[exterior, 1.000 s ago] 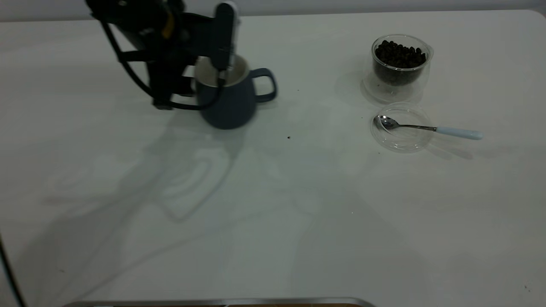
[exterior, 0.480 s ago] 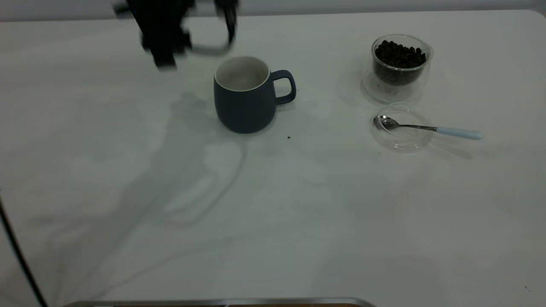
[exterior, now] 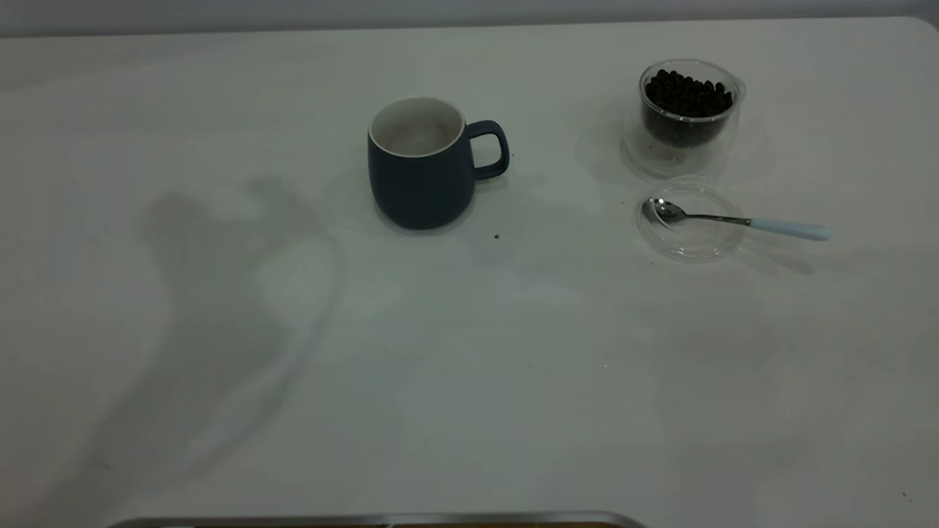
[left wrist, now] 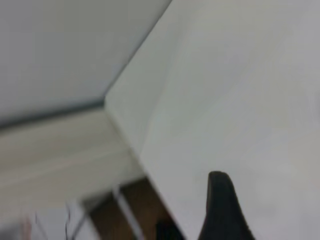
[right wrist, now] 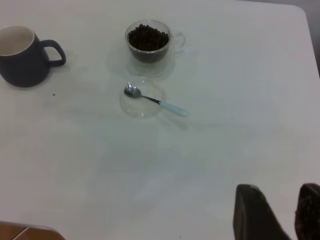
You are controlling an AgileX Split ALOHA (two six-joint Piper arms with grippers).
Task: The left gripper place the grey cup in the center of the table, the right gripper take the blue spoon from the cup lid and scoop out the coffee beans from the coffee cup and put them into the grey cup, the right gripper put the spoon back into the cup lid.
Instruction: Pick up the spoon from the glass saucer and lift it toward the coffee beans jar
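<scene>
The grey cup point(exterior: 419, 174) stands upright and empty near the table's point(exterior: 469, 381) middle, handle to the right; it also shows in the right wrist view point(right wrist: 22, 55). The coffee cup point(exterior: 686, 117) with coffee beans point(exterior: 687, 94) stands at the far right. In front of it lies the cup lid point(exterior: 689, 220) with the blue spoon point(exterior: 741, 221) across it, bowl in the lid. Both arms are out of the exterior view. My left gripper point(left wrist: 280, 200) shows one finger point(left wrist: 220, 205) over the table's corner, open and empty. My right gripper point(right wrist: 280, 195) hangs over bare table, slightly open and empty, far from the spoon point(right wrist: 155, 101).
A dark speck point(exterior: 497, 236) lies on the table just in front of the grey cup. The table's edge and corner point(left wrist: 107, 102) show in the left wrist view, with the floor beyond.
My left gripper let go of the grey cup, rose and drew back out of the exterior view. The cup now stands alone, a little right of where it was held.
</scene>
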